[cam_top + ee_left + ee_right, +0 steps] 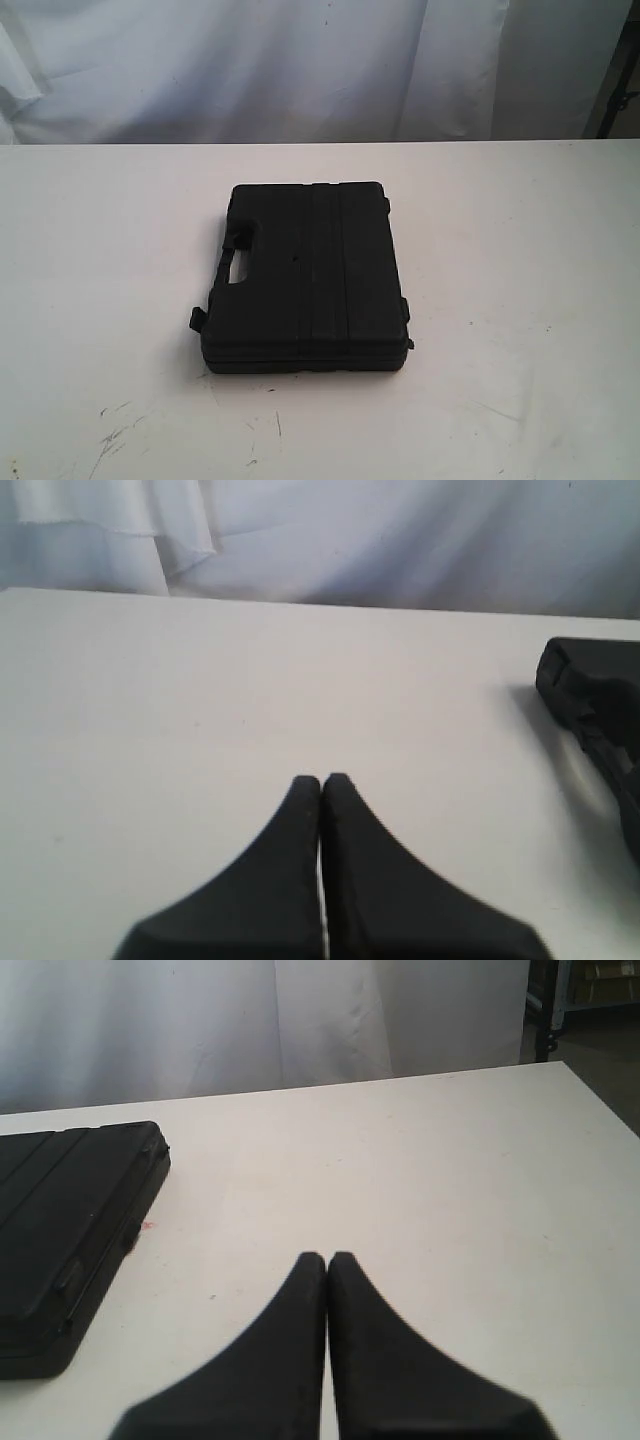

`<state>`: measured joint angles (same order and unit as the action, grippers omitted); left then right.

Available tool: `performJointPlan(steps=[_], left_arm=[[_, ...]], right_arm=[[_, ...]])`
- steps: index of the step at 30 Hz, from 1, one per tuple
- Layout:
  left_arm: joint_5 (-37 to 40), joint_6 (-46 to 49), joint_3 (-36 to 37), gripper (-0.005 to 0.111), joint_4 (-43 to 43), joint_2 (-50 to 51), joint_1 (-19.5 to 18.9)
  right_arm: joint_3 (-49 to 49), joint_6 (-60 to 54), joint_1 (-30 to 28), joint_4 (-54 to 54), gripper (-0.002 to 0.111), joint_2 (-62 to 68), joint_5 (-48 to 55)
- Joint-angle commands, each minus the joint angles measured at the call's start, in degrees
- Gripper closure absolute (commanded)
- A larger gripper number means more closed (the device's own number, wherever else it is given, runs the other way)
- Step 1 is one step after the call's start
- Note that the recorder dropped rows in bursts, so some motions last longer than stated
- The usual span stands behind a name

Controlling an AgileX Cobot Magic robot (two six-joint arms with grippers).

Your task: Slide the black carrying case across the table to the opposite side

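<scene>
A black carrying case [305, 275] lies flat near the middle of the white table [520, 260], its handle cut-out [238, 268] on its left side. Neither arm shows in the exterior view. In the left wrist view my left gripper [322, 778] is shut with nothing in it, above bare tabletop, and a corner of the case [595, 710] shows well off to one side. In the right wrist view my right gripper [327, 1256] is also shut and empty, apart from the case [65, 1230], which lies off to its side.
White curtains [300, 60] hang behind the table's far edge. Dark scratch marks [115, 435] mark the near left of the tabletop. A small red speck [147, 1225] lies beside the case. The table's right edge, with dark floor and a metal frame [550, 1000] beyond, shows in the right wrist view.
</scene>
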<state>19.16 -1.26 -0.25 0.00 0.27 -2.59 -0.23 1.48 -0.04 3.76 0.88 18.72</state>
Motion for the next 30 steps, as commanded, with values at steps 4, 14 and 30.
performJointPlan(steps=[4, 14, 30], left_arm=[[-16.05, 0.03, 0.25, 0.107, -3.96, -0.27, -0.11], [-20.57, 0.16, 0.25, 0.107, -3.96, -0.27, -0.11], [-17.12, -1.74, -16.81, 0.107, -9.77, 11.48, -0.11]], right_arm=[[0.23, 0.30, -0.44, 0.24, 0.108, -0.22, 0.00], [0.23, 0.69, -0.44, 0.24, 0.108, -0.22, 0.00], [0.23, 0.69, -0.44, 0.24, 0.108, -0.22, 0.00]])
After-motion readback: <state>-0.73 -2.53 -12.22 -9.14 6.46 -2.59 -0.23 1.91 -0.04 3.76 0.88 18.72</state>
